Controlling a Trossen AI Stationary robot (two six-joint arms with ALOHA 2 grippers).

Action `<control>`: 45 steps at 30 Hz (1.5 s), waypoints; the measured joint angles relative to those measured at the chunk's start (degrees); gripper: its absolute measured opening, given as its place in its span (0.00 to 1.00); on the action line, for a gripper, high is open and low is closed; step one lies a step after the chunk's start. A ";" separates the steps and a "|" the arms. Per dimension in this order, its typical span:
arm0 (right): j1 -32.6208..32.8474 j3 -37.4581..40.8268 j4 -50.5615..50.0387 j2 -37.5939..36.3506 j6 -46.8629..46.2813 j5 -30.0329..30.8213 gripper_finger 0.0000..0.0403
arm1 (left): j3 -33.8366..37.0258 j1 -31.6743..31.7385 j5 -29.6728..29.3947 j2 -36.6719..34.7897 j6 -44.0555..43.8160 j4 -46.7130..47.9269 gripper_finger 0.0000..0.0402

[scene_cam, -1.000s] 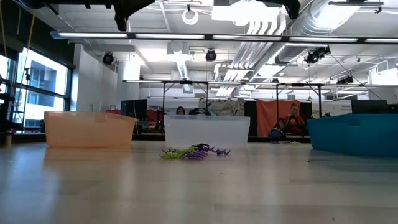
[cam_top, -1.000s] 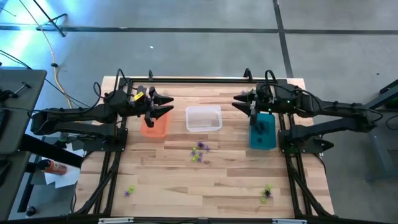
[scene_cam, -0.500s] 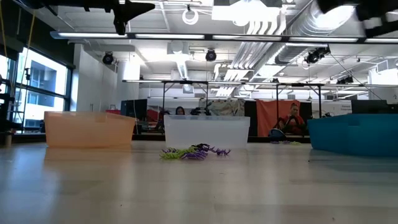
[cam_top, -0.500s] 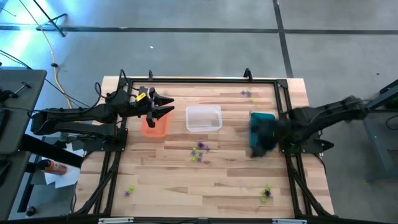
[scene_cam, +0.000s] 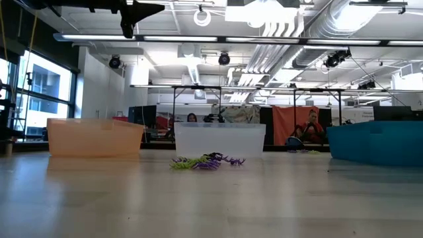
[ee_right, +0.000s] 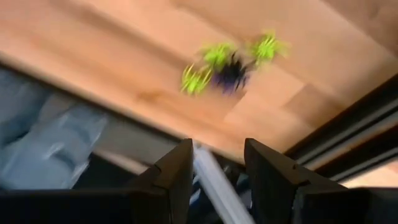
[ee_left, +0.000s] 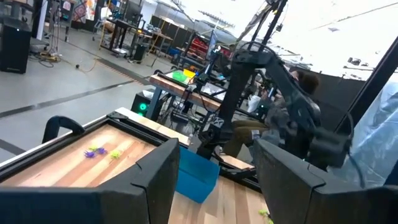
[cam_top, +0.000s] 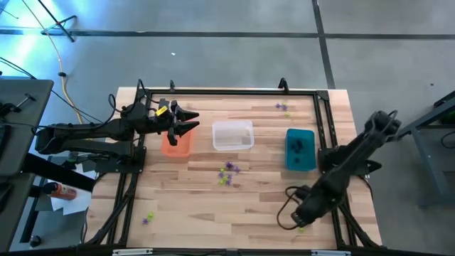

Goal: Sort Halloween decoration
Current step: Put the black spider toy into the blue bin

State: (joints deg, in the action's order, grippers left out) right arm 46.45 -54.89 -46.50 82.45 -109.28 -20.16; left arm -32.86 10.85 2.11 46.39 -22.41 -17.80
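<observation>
The Halloween decoration lies in small clusters on the wooden table: one at the middle (cam_top: 227,173), also in the low view (scene_cam: 208,160), one near the front left (cam_top: 148,217), one at the far right (cam_top: 282,107). A yellow-green, purple and black cluster (ee_right: 230,65) lies at the front right. My right gripper (cam_top: 298,215) hangs open over it, tipped steeply down, fingers (ee_right: 177,171) clear of the trinkets. My left gripper (cam_top: 188,122) stands open and level above the orange bin (cam_top: 176,144), holding nothing.
A clear bin (cam_top: 233,135) stands at the middle of the table and a teal bin (cam_top: 300,149) to its right, with dark bits inside. A black frame (cam_top: 325,128) runs along the table's edges. People sit in the room beyond the table (scene_cam: 310,129).
My right gripper has swung from beside the teal bin's far end toward the table's near edge. It has come down and tipped from level to steeply downward, and now hangs over the front-right cluster. The trinkets and bins have kept their places.
</observation>
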 joint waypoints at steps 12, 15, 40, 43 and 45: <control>-2.70 0.02 3.03 13.99 2.43 -5.90 0.35 | 0.00 0.00 0.03 0.00 -1.50 0.00 0.47; -2.54 0.02 3.19 15.77 3.75 -6.55 0.35 | 0.00 0.00 0.04 0.00 -1.53 0.00 0.47; -2.53 -0.04 1.98 17.80 7.76 -4.69 0.06 | -0.01 -0.01 0.04 0.00 -1.44 1.70 0.47; -2.53 -0.24 0.65 15.23 7.98 -3.14 0.01 | -0.01 0.00 0.04 0.00 -1.44 1.70 0.47; -2.55 -0.77 -1.10 13.16 8.85 -2.44 0.02 | -0.01 0.00 0.04 0.00 -1.42 1.69 0.47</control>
State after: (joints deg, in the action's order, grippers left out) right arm 43.90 -55.67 -47.60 95.60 -100.43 -22.60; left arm -32.86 10.85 2.15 46.39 -23.83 -16.11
